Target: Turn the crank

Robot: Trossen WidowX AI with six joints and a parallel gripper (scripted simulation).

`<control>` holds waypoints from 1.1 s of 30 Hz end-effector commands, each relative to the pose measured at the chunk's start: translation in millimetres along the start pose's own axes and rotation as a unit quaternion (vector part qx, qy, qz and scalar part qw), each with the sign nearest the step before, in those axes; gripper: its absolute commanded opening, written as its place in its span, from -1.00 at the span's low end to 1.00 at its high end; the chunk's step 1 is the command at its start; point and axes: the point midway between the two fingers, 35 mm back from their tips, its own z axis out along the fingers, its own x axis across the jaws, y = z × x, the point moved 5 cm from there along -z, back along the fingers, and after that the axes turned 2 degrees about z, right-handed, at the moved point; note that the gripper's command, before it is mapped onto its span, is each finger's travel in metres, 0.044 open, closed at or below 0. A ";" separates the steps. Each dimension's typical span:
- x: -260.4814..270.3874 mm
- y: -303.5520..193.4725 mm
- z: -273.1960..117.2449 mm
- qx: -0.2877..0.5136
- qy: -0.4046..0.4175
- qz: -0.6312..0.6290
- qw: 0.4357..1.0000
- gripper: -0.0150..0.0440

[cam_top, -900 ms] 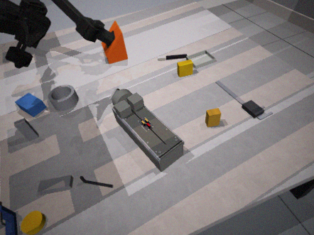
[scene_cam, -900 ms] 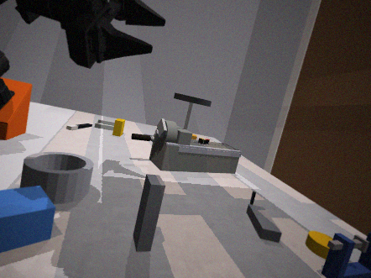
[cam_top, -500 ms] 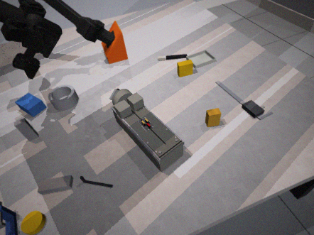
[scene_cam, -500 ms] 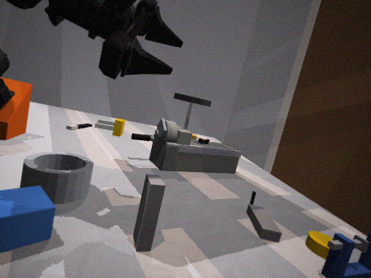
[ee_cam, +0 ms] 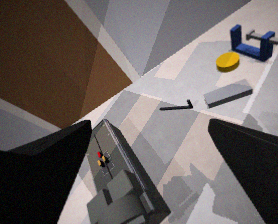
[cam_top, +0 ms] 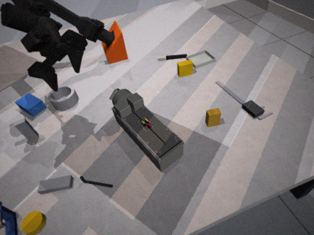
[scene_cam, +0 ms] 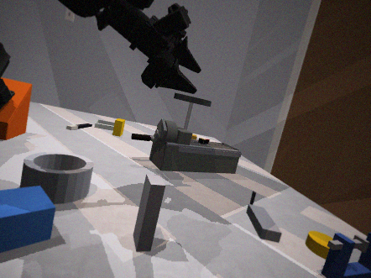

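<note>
The crank-driven slide machine (cam_top: 147,133) (scene_cam: 201,159) (ee_cam: 125,165) is a long, dark grey-green box lying flat on the surface, with two raised blocks near its crank end. A thin dark slot runs lengthwise along its top. The round crank disc (cam_top: 121,96) (scene_cam: 169,129) stands upright at that end, and its black handle (scene_cam: 141,137) sticks outward, level or nearly so. The small red pointer (cam_top: 148,125) (ee_cam: 100,155) sits at the slot, close to the two brass zero marks (cam_top: 146,121) (ee_cam: 104,159) but slightly off their line, on the side away from the crank.
</note>
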 end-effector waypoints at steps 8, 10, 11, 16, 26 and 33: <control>42.4 -16.2 38.2 0.069 -0.022 -0.068 0.995 1.00; 51.5 -20.3 44.8 0.082 -0.028 -0.086 0.993 1.00; 56.2 -22.5 48.0 0.088 -0.031 -0.094 0.991 1.00; 80.1 -34.7 62.7 0.118 -0.044 -0.140 0.982 1.00; 130.6 -65.2 85.3 0.167 -0.072 -0.241 0.953 1.00; 137.5 -81.6 95.0 0.177 -0.079 -0.267 0.944 1.00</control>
